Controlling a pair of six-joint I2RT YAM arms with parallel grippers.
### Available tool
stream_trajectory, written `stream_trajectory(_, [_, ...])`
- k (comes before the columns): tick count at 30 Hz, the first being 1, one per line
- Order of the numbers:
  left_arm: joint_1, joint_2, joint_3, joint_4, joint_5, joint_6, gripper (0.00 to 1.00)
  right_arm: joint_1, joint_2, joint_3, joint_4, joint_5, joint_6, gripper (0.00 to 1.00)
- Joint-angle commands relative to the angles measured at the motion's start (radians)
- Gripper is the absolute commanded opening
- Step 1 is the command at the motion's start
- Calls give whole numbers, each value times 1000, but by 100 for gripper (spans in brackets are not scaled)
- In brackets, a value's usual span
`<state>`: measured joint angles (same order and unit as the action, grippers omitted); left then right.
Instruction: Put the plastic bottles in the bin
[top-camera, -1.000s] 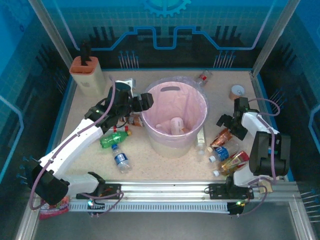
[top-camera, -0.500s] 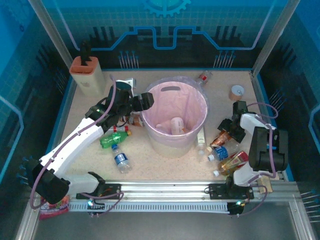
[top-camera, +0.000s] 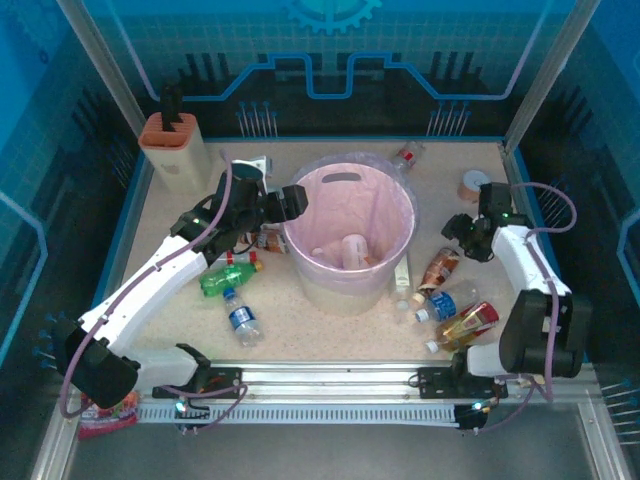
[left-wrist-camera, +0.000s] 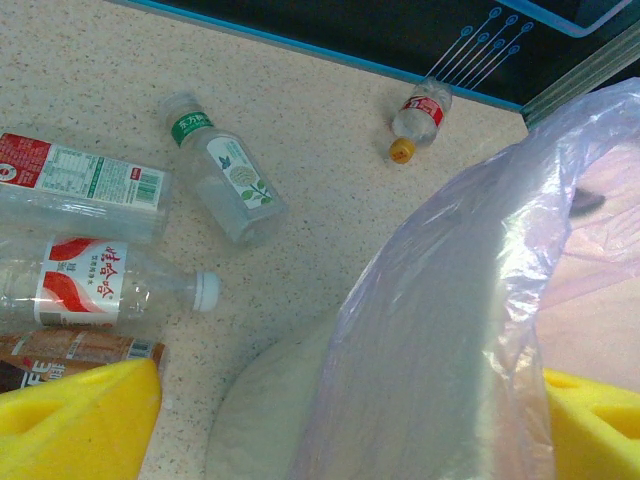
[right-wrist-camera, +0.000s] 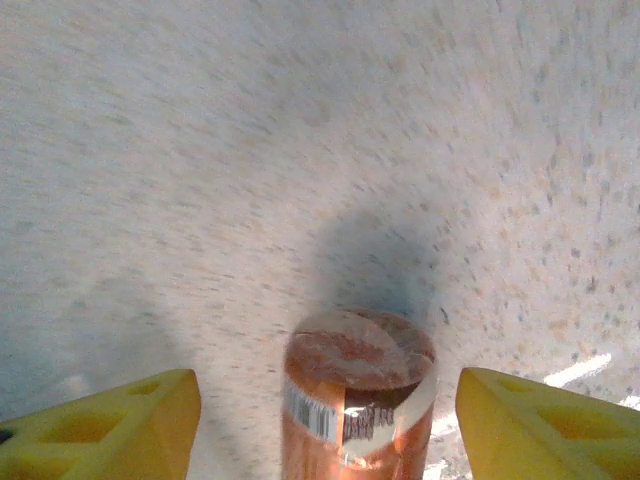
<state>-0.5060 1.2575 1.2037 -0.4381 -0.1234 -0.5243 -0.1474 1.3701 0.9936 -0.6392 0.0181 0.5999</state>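
Two spread: left tool (top-camera: 293, 200), right tool (right-wrist-camera: 325, 425) | wrist view: gaps flank amber bottle (right-wrist-camera: 358, 390) | overhead: unclear

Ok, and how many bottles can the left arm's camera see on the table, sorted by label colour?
Clear plastic bottles with red on the label: 3
Clear plastic bottle with a green cap and a green-and-white label: 1
Plastic bottle with a brown label: 1
Total: 5
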Motion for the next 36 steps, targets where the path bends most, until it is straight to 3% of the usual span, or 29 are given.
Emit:
stream_trajectory(1, [-6, -7, 23, -22, 1, 12, 87, -15, -39, 64, -108, -17, -37, 69])
stream_trajectory(5, [-6, -10, 17, -22, 4, 17, 87, -9, -23, 61, -146, -22, -69, 83])
stream_trajectory(11, [-5, -12, 14, -25, 3, 20, 87, 82, 35, -6, -103, -29, -39, 87])
stream_trajectory(25, [-6, -16, -2, -18, -2, 18, 87, 120, 223, -73, 44, -57, 15, 75])
stream_trajectory(31, [-6, -19, -6, -22, -6, 18, 87, 102, 176, -38, 5, -35, -13, 63])
stream_trajectory(36, [-6, -23, -9, -22, -4, 15, 87, 87, 83, 59, -98, 15, -82, 60])
